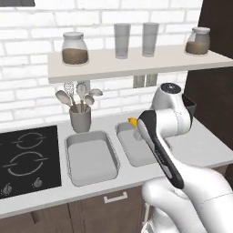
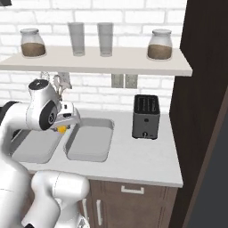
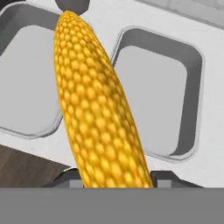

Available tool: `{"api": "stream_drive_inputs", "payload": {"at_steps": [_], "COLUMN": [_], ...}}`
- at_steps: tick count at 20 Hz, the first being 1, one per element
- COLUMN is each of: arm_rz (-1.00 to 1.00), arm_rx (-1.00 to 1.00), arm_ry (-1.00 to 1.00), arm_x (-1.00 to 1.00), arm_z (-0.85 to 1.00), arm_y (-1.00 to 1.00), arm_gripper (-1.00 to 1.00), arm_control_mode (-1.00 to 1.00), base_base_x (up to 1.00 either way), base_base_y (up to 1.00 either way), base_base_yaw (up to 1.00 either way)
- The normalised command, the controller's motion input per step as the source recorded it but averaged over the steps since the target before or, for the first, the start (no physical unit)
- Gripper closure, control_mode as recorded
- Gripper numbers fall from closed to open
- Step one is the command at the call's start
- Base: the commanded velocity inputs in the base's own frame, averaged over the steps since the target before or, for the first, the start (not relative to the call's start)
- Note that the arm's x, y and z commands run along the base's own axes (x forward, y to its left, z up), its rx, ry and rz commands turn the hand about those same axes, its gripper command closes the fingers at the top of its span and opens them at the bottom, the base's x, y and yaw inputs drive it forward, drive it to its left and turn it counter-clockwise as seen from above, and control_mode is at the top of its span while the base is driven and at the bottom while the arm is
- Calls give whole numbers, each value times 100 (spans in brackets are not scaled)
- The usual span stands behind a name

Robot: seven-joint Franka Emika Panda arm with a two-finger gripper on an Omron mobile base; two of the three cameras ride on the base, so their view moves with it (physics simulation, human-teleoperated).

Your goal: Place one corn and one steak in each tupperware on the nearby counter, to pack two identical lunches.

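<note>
My gripper (image 3: 116, 178) is shut on a long yellow-orange corn cob (image 3: 98, 109), which runs up the middle of the hand view. The cob hangs above the strip of counter between two empty light-grey tupperware trays, the left tray (image 3: 26, 74) and the right tray (image 3: 157, 96). From the left base view only the cob's tip (image 1: 132, 121) peeks out beside my forearm, over the back left corner of the right tray (image 1: 136, 150); the other tray (image 1: 91, 159) lies beside it. From the right, the cob (image 2: 61, 129) sits under the gripper (image 2: 63, 126). The steak pieces and the other cob are out of view.
A grey utensil holder (image 1: 80, 119) stands behind the left tray. The black cooktop (image 1: 27, 159) lies to the left. A dark toaster (image 2: 146, 116) stands right of the trays. A shelf (image 1: 136, 61) with jars and glasses hangs overhead. A dark tall cabinet (image 2: 205, 111) bounds the right side.
</note>
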Motion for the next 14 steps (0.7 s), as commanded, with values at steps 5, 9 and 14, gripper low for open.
{"api": "stream_drive_inputs", "payload": {"at_steps": [5, 9, 14], "arm_rz": [0, 0, -2], "arm_rx": [0, 0, 0], "arm_ry": [2, 2, 3], "arm_x": [100, 100, 95], "arm_z": [-90, -81, -50], "arm_y": [-31, -1, 0], "arm_gripper": [100, 100, -100], "arm_control_mode": [-100, -100, -100], "base_base_x": [0, 0, 0], "base_base_y": [0, 0, 0], "base_base_yaw": [0, 0, 0]}}
